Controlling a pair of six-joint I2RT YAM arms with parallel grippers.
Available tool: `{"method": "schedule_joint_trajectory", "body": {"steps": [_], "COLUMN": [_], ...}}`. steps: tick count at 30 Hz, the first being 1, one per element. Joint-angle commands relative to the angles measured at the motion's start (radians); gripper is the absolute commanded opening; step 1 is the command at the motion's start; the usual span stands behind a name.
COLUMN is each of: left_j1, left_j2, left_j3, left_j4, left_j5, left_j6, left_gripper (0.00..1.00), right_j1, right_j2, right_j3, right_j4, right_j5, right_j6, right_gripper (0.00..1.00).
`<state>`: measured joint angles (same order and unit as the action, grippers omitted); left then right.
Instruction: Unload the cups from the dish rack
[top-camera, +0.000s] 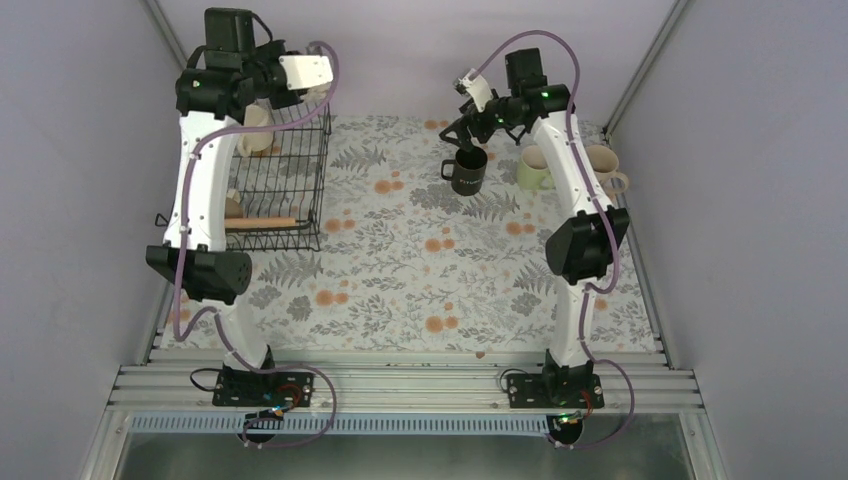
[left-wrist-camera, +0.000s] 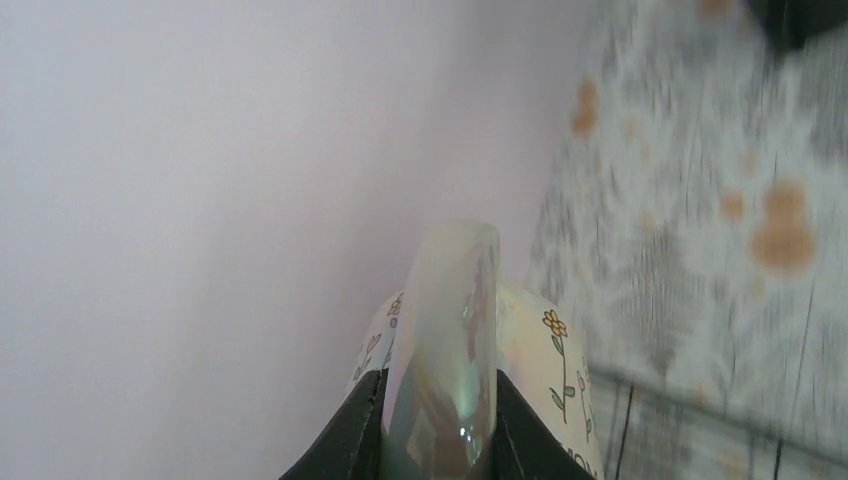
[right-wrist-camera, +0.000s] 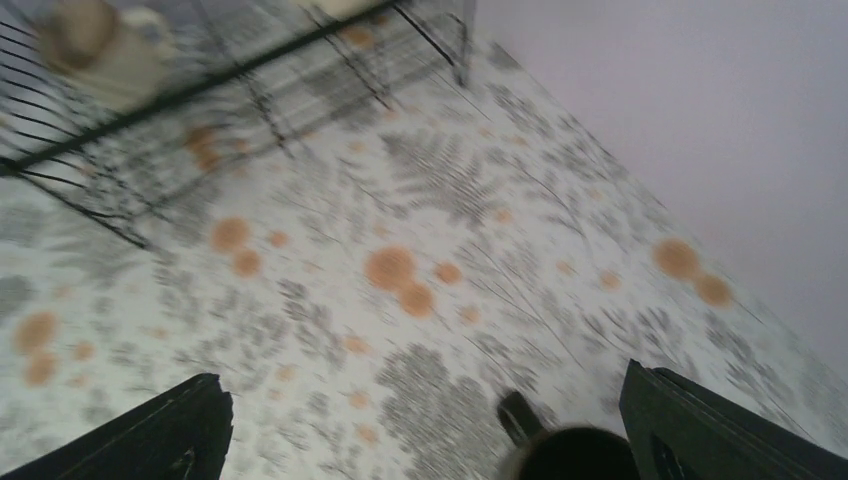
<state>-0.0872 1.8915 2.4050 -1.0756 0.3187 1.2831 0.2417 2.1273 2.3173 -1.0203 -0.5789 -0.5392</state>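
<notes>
Six cups on show, count them. Number one, the cream flowered cup (top-camera: 256, 130), is held high at the far right corner of the dish rack (top-camera: 290, 185). The left jaws are clamped tight on its pearly handle (left-wrist-camera: 445, 340), and the wrist view has both black fingers (left-wrist-camera: 350, 440) pressed against it. Whether it hangs clear of the wires, I cannot tell from above.

Number two, a beige cup (top-camera: 233, 207), lies low in the rack at the near left, half covered by the left arm (top-camera: 195, 200). Number three, a cream cup, is at the rack's far left.

The other three stand out on the flowered desk (top-camera: 400, 290). There's a black cup (top-camera: 467, 175) with white text too small to read. A pale green cup (top-camera: 533, 170) stands near it to the right, and a tan cup (top-camera: 608, 165) is at the far right edge. The right arm (top-camera: 570, 150) crosses between those last two and cuts off part of each.

The right jaws are spread wide with nothing in them, poised right over the black cup. In that wrist view only its dark rim (right-wrist-camera: 575, 455) peeks in at the bottom edge, between the two fingers (right-wrist-camera: 150, 435). Whether they touch it, I cannot tell.

There is one rack and two arms. Only one wooden bar handle (top-camera: 262, 222) shows, at the rack's near end, while the far end is buried under the left wrist. Both wrist views are smeared with blur.
</notes>
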Motion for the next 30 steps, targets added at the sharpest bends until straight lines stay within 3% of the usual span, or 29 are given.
{"method": "schedule_joint_trajectory", "body": {"steps": [1, 5, 11, 14, 21, 26, 28, 30], "left_j1": [-0.026, -0.026, -0.027, -0.039, -0.122, -0.140, -0.147, -0.155], "left_j2": [-0.119, -0.194, -0.180, -0.195, -0.184, -0.179, -0.166, -0.150], "left_j3": [-0.064, -0.246, -0.341, -0.458, -0.524, -0.578, -0.583, -0.589], "left_j4": [0.423, 0.718, 0.976, 1.188, 1.252, 1.364, 1.399, 1.434], "left_j5": [0.269, 0.423, 0.658, 0.756, 0.830, 0.846, 0.864, 0.879], "left_j6": [-0.380, -0.651, -1.033, -1.230, -1.246, -1.313, -1.346, -1.377], "left_gripper": [0.02, 0.02, 0.02, 0.02, 0.02, 0.02, 0.02, 0.02], "right_j1": [0.011, 0.020, 0.021, 0.023, 0.027, 0.030, 0.033, 0.037], "right_j2": [-0.076, -0.109, -0.206, -0.221, -0.222, -0.185, -0.170, -0.165], "right_j3": [0.006, -0.010, -0.121, -0.132, -0.121, -0.075, -0.066, -0.068], "right_j4": [-0.017, -0.006, 0.142, 0.172, 0.245, 0.208, 0.197, 0.198], "right_j5": [-0.321, -0.464, -0.538, -0.604, -0.642, -0.668, -0.682, -0.684], "right_j6": [0.004, -0.011, 0.009, 0.011, 0.045, 0.041, 0.041, 0.039], "right_gripper": [1.00, 1.00, 1.00, 1.00, 1.00, 0.98, 0.93, 0.79]}}
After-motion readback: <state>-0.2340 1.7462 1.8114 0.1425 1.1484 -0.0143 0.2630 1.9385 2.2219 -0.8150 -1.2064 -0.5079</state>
